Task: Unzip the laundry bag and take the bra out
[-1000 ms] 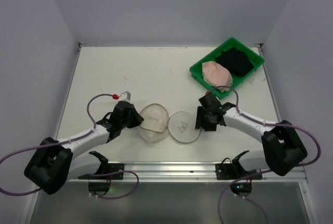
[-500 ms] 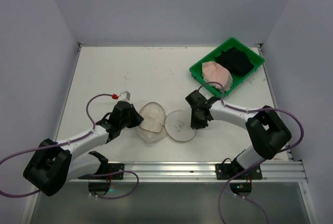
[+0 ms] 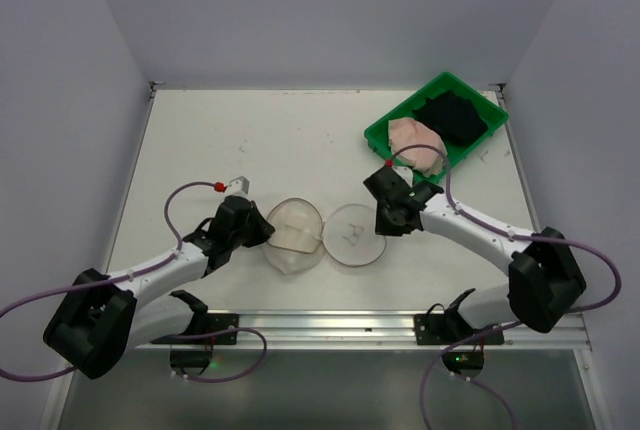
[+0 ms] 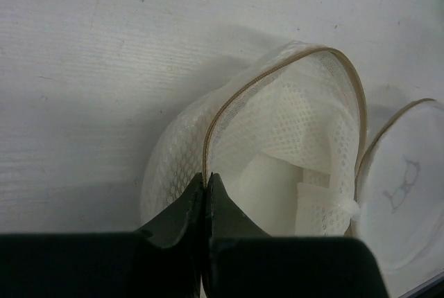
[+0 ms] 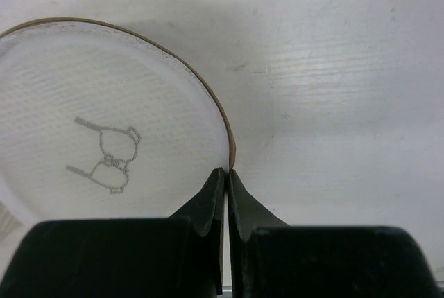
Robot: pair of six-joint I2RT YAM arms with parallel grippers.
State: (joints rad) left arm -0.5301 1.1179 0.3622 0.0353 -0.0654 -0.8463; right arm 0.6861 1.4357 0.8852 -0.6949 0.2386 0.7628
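The laundry bag (image 3: 293, 237) lies unzipped in two joined round halves near the table's front. Its mesh bowl half (image 4: 277, 132) gapes open, and inside I see only white mesh. My left gripper (image 3: 268, 233) (image 4: 206, 177) is shut on the bowl's tan-edged rim. The flat lid half (image 3: 352, 240) (image 5: 104, 118) carries the small bra drawing. My right gripper (image 3: 384, 220) (image 5: 227, 172) is shut on the lid's right rim. A pale pink padded garment (image 3: 415, 140), apparently the bra, rests in the green tray (image 3: 375, 140).
The green tray stands at the back right and also holds a black cloth (image 3: 450, 118). A small grey camera (image 3: 240, 182) sits on the left arm's wrist near the bag. White walls close in the table on three sides.
My right gripper went from open to shut on the lid's rim, after sliding in toward it, and the lid shifted slightly. My left gripper has kept its grip and place.
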